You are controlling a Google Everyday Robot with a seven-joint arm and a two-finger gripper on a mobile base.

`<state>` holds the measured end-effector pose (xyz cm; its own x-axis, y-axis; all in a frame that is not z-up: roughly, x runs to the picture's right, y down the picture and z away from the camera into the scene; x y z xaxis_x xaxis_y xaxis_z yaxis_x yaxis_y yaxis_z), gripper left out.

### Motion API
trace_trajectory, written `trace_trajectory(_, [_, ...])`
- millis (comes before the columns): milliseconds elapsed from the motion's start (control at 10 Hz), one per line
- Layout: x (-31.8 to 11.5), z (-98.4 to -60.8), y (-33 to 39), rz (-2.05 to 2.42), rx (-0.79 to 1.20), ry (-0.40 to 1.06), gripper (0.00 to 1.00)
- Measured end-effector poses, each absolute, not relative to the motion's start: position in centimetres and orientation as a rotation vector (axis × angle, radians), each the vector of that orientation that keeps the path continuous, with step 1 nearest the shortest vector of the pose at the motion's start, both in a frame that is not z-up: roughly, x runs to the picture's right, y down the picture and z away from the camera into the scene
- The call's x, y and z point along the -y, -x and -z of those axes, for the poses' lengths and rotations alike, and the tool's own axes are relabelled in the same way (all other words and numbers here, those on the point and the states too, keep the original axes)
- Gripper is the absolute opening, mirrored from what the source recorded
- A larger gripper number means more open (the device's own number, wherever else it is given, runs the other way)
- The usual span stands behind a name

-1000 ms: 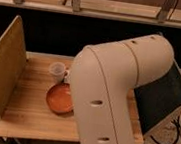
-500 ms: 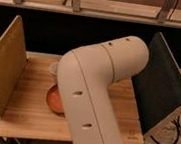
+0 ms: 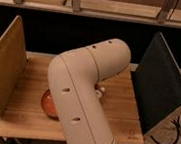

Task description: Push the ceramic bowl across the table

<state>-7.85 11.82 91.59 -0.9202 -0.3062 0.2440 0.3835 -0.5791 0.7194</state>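
One ceramic bowl (image 3: 48,104), one table (image 3: 114,107), two side panels (image 3: 3,67), claw hidden behind arm (image 3: 80,100)

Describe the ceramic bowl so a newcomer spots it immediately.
Find the light wood table between two upright side panels. The big cream robot arm bends across it; its pincer is out of view. Peeking out at the arm's left edge, near the table's front, is the ceramic bowl: the only glossy orange-red round thing.

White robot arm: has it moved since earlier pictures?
Yes: the white arm swung left, away from the dark side panel; its hand is hidden behind it.
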Motion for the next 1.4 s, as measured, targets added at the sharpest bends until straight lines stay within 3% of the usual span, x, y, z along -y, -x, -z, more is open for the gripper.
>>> trace_trajectory(800, [-15.5,-87.1,18.3,2.603,1.373,-0.176,0.0])
trace_trajectory(1100, [-10.7,-86.7,14.6,2.71,1.116,-0.088,0.0])
trace_trajectory(1400, [-4.2,-83.4,4.2,2.642,0.726,0.107,0.0])
